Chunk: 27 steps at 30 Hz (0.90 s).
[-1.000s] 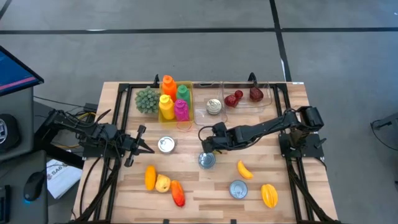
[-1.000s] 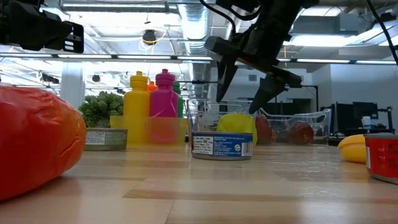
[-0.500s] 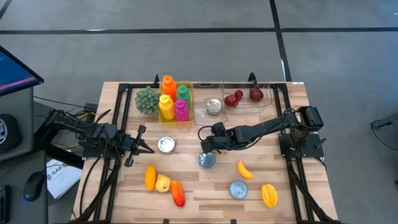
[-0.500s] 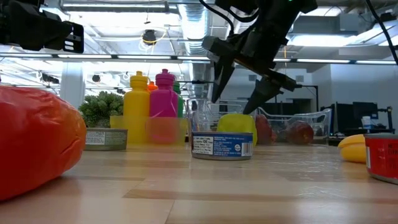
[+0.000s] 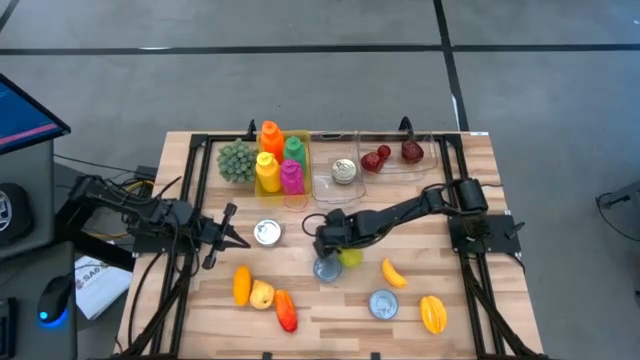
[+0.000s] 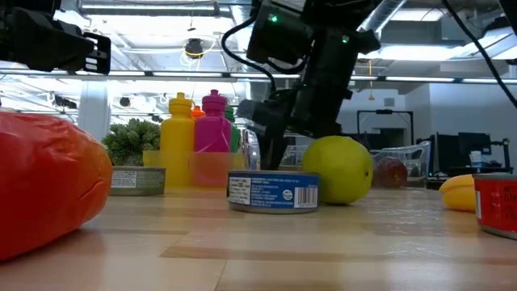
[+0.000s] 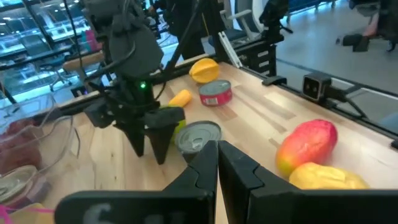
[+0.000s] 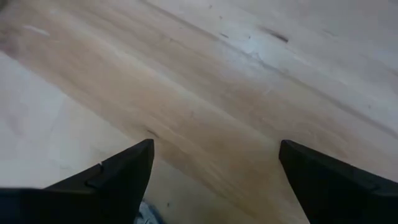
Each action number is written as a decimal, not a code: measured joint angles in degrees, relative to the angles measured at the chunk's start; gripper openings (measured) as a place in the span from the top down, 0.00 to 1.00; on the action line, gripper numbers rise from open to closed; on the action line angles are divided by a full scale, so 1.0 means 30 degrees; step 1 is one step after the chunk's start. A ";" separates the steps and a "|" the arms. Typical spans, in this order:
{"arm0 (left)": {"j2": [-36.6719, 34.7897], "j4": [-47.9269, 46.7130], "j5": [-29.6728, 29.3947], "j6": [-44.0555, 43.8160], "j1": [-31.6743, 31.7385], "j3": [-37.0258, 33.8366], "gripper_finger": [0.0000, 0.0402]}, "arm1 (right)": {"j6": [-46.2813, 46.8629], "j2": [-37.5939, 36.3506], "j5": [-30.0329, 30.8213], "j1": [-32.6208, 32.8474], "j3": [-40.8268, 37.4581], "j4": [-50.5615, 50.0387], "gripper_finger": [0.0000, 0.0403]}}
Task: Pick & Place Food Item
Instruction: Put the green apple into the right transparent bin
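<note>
The right gripper (image 5: 322,243), fingers apart and tips low to the table (image 5: 450,300), stands just beside the can (image 5: 327,268) and lemon (image 5: 350,257), apparently positioned for a grasp, while the left gripper (image 5: 226,228), fingers together, waits aside.

A robotics lab: 2 arms on a wooden table (image 5: 310,315), concrete floor (image 5: 300,80), exposed ceiling ducts (image 6: 250,28), monitors (image 6: 456,149) behind.

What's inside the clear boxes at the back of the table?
The left clear box holds a silver can and the right one red fruit-like pieces. Whatever lies beneath them is covered.
</note>
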 joint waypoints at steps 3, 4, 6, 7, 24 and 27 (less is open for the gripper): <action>0.0289 -0.0086 -0.0028 0.0055 0.0009 -0.0004 0.99 | -0.0692 0.0142 0.0101 -0.0173 0.0331 -0.0460 0.16; 0.0388 -0.0008 -0.0085 0.0053 0.0011 -0.0004 0.99 | -0.0852 0.0132 0.0065 -0.0292 0.0435 -0.0644 0.16; 0.0437 -0.0073 -0.0105 0.0053 0.0023 -0.0004 0.99 | -0.1167 -0.0057 0.0288 -0.0543 0.0550 -0.1047 0.18; 0.0472 -0.0011 -0.0113 0.0053 0.0023 -0.0004 0.99 | -0.1433 -0.0205 0.0449 -0.0668 0.0661 -0.1255 0.19; 0.0459 0.0080 -0.0128 -0.0006 0.0023 -0.0004 0.99 | -0.5436 -0.5872 -0.0632 -0.0763 0.1445 -0.3481 0.21; 0.0459 0.0080 -0.0364 0.0046 0.0023 -0.0004 0.99 | -0.5299 -0.6569 -0.0673 -0.0640 0.1445 -0.3723 0.21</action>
